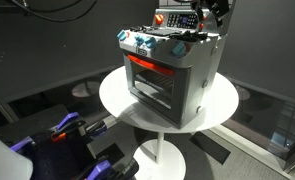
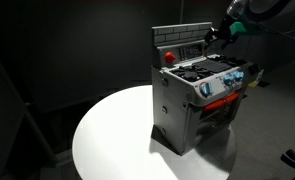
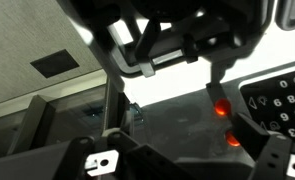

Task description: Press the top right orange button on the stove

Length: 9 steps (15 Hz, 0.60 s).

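A grey toy stove (image 1: 172, 70) stands on a round white table (image 1: 117, 100), and both show in both exterior views. The stove (image 2: 202, 95) has a raised back panel with a red knob (image 2: 168, 57). My gripper (image 1: 205, 18) hovers at the right end of that panel and also shows in an exterior view (image 2: 215, 35). In the wrist view two glowing orange buttons sit one above the other: the upper (image 3: 220, 107) and the lower (image 3: 234, 140). My gripper (image 3: 182, 80) has its jaws partly apart and empty. One fingertip is right at the lower orange button.
A dark keypad with white symbols (image 3: 279, 105) lies beside the orange buttons. The stove's cooktop carries burners and blue knobs (image 2: 212, 80). Purple and black equipment (image 1: 62, 130) sits on the floor below the table. The room around is dark.
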{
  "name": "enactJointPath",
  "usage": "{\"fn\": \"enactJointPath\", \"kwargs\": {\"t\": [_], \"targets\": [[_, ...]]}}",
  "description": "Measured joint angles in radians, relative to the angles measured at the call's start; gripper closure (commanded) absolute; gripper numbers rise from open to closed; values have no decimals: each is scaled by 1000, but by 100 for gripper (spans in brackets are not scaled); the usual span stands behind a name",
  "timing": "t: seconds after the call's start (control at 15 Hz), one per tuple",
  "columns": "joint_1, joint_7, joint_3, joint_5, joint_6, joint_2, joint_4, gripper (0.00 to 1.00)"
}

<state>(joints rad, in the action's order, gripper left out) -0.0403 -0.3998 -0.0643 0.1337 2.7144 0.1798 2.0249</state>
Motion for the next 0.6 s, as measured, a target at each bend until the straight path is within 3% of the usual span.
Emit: {"fn": "enactJointPath", "kwargs": {"t": [0.33, 0.6], "targets": [[1, 75, 14, -143, -56, -27, 0, 0], [1, 142, 29, -255, -192, -91, 0, 0]]}}
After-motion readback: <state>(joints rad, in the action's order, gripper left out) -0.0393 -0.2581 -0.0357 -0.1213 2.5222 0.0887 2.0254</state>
